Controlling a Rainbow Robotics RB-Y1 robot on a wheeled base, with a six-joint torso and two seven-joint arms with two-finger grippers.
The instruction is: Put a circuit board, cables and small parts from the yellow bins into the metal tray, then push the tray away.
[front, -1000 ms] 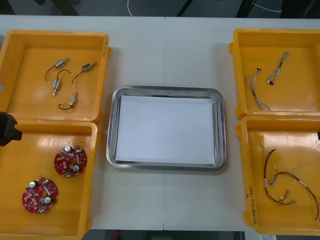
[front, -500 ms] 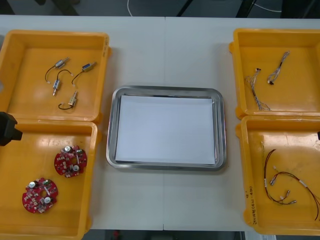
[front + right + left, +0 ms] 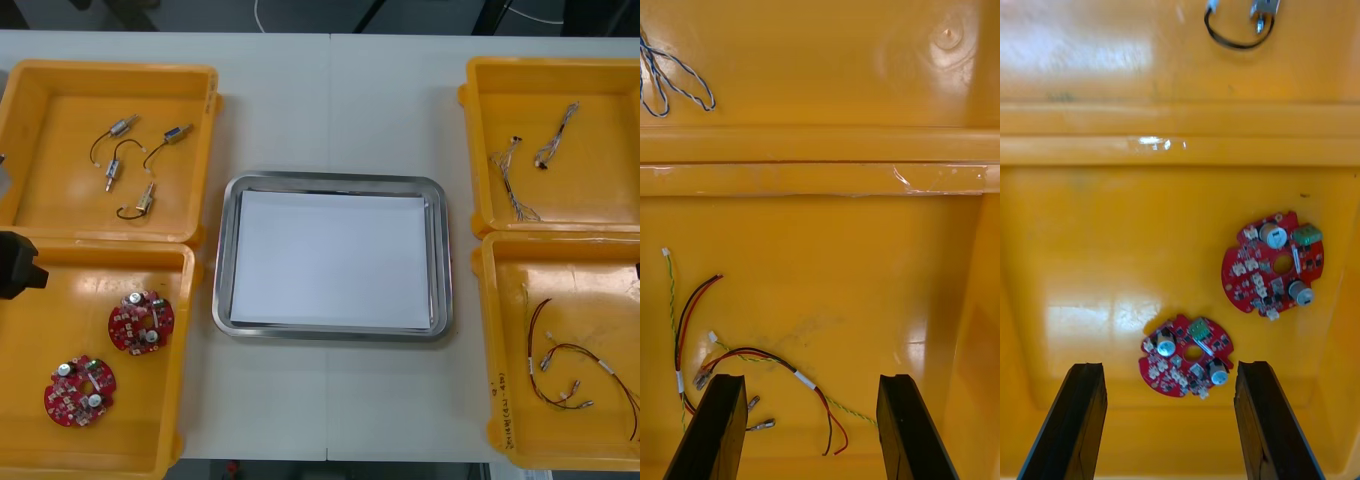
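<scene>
tray [image 3: 222,262] between bins [image 3: 600,95]; boards [image 3: 141,321] in near left bin [image 3: 40,330].

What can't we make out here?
Right wrist view: red and yellow cables pass behind a finger of the open right gripper, over the near right bin.
Left wrist view: past the open left gripper, above the circuit boards, a small metal part is cut by the edge.
Front view: writing on that bin's rim, too small to read.

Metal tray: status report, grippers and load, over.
Left gripper open above red circuit boards. Right gripper open above red and black cables. Metal tray white inside, unloaded. Nothing blocking.
</scene>
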